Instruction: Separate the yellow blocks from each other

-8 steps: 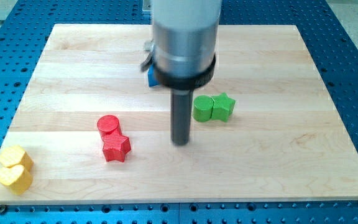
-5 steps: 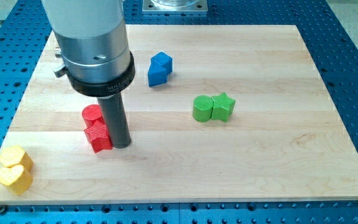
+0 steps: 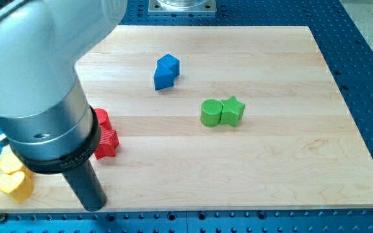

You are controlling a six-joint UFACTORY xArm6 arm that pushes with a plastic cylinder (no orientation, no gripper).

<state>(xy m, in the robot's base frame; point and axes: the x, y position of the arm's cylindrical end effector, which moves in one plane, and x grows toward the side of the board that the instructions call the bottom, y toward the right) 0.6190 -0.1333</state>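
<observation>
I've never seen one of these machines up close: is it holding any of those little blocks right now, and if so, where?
Nothing is held. The arm has no claw, only a rod that pushes. My tip rests on the board near the view's bottom left, right of the two touching yellow blocks, apart from them.

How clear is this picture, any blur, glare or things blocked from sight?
Camera view: evenly lit, with no strong glare on the board; the blue block and green blocks look sharp; the arm's housing looms large and soft-edged, hiding part of the red blocks and yellow blocks; my tip casts little shadow.
</observation>
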